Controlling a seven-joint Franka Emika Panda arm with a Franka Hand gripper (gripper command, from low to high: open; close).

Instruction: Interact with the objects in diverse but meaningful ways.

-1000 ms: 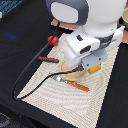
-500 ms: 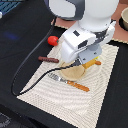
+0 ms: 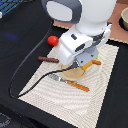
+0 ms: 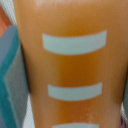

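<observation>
The orange-yellow ridged pastry [image 4: 72, 65] fills the wrist view at very close range, its pale ridges running across it. In the exterior view my gripper [image 3: 79, 66] is low over the striped placemat [image 3: 45, 90], and the white wrist covers its fingers. A pale yellow-tan piece [image 3: 74, 73] and an orange edge [image 3: 95, 62] stick out from under it. The red tomato [image 3: 51, 39] lies on the dark table toward the exterior view's left. The dark-brown sausage [image 3: 48, 59] rests at the mat's edge near it. The jaws are closed on the sides of the pastry.
An orange-handled utensil [image 3: 75, 84] lies across the mat just in front of the gripper. A black cable [image 3: 22, 70] loops over the table and mat on the exterior view's left. A bowl [image 3: 124, 19] stands at the far right corner.
The arm has moved slightly toward the exterior view's left over the mat, covering more of the pastry. Tomato, sausage and utensil have not moved.
</observation>
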